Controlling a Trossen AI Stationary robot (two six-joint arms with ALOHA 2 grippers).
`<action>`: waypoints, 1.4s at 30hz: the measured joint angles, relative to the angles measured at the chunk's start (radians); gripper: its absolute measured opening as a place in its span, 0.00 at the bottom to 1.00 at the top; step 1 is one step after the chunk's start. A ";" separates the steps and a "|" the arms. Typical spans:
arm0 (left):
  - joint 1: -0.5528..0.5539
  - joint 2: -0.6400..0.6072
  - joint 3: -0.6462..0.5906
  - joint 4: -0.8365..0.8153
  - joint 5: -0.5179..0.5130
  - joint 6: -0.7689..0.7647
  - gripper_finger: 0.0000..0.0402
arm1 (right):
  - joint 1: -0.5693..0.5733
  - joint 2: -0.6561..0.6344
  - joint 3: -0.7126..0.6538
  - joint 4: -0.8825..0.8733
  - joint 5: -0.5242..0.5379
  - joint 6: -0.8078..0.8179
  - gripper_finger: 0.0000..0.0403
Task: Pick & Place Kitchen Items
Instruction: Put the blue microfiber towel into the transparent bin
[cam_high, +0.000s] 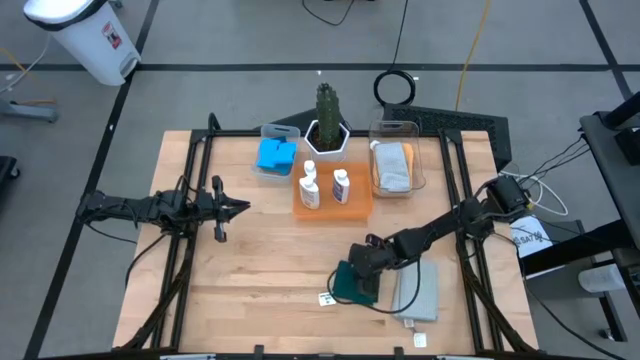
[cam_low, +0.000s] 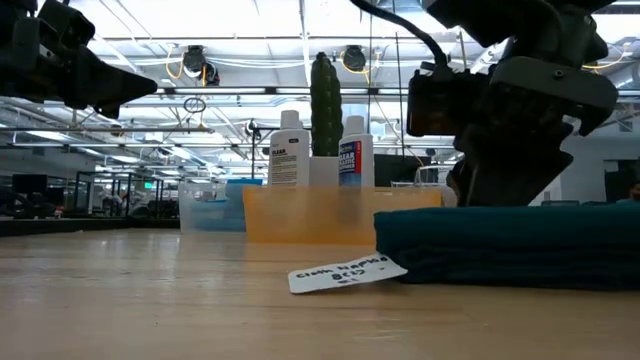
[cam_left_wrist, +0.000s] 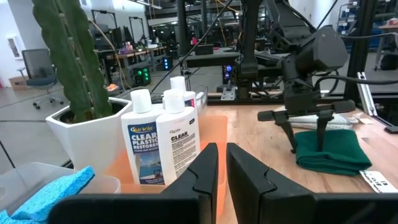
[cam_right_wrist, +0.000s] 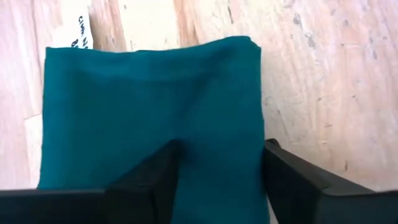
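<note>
With the right tool (cam_right_wrist: 217, 177) spread astride the green cloth (cam_right_wrist: 152, 109) near the table's (cam_high: 250, 290) front edge, we press down before clenching; left tool (cam_left_wrist: 222, 177) idles shut.

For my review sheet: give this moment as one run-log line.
right gripper: open, fingers astride folded dark green cloth on wooden table | left gripper: shut, waiting at table's left | white labelled bottles: on flat orange tray
</note>
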 joint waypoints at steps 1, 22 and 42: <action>0.000 0.000 0.000 0.000 0.000 0.000 0.09 | 0.000 0.000 0.000 -0.001 -0.005 -0.001 0.46; 0.000 0.000 0.000 0.000 0.000 0.000 0.09 | 0.006 -0.043 -0.007 0.006 -0.015 -0.247 0.01; 0.000 0.000 0.000 0.000 0.000 0.000 0.09 | 0.090 -0.377 -0.005 0.021 0.348 -0.388 0.00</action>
